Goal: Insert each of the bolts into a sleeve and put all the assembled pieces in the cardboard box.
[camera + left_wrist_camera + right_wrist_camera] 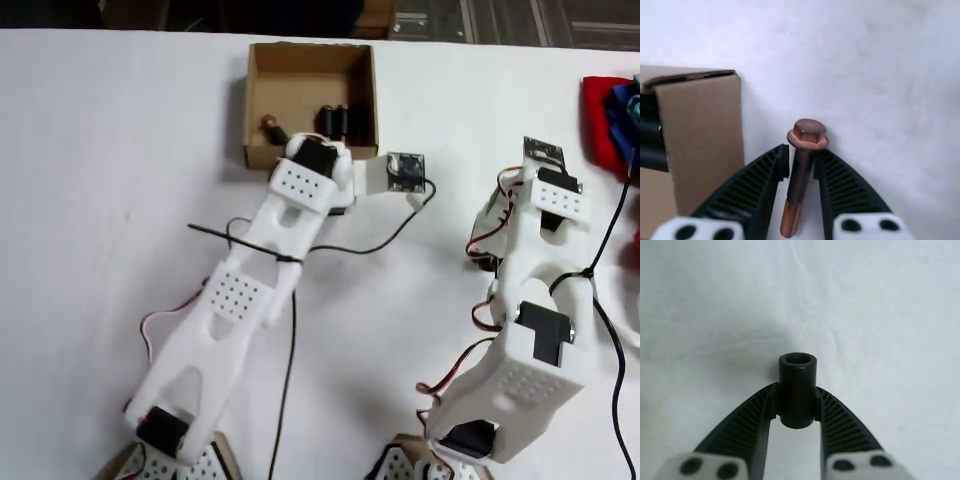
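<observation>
Partway, I judge: dark pieces [333,120] lie in the cardboard box [262,100], my left gripper [801,156] pinches a copper bolt [807,135] just beside it, my right gripper [796,401] clamps a black sleeve [797,385], and the two are not yet joined.

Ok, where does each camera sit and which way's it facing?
High view: fixed above the table, looking down on both arms and the cardboard box.
Left wrist view: on the left arm, facing along its jaws, shut on a bolt.
Right wrist view: likewise, jaws shut on a sleeve.
Shared: high and left wrist show the cardboard box.
</observation>
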Action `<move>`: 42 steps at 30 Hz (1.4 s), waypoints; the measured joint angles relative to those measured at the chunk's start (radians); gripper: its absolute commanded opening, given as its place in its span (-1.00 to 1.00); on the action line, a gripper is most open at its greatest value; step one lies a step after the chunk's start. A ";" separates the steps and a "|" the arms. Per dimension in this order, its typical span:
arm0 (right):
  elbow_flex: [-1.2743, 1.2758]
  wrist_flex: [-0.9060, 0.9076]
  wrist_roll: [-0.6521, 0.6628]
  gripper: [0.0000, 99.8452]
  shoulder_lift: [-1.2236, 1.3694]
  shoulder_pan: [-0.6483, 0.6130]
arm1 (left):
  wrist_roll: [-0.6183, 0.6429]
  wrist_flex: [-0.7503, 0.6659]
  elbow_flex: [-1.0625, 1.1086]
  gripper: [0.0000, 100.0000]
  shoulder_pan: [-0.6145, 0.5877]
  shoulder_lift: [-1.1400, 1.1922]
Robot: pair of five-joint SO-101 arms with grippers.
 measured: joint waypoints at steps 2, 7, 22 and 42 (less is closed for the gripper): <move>0.000 0.000 0.000 -0.96 0.000 0.000 | 0.003 0.000 0.000 -0.77 0.000 0.000; 0.000 0.000 0.000 -0.96 0.000 0.000 | 0.003 0.000 0.000 -0.77 0.011 0.000; 0.000 0.000 0.000 -0.96 0.000 0.000 | 0.002 0.000 0.000 -0.77 0.031 0.000; 0.063 -0.068 0.000 -0.96 -0.002 0.000 | 0.210 0.170 -0.100 -0.95 0.049 0.003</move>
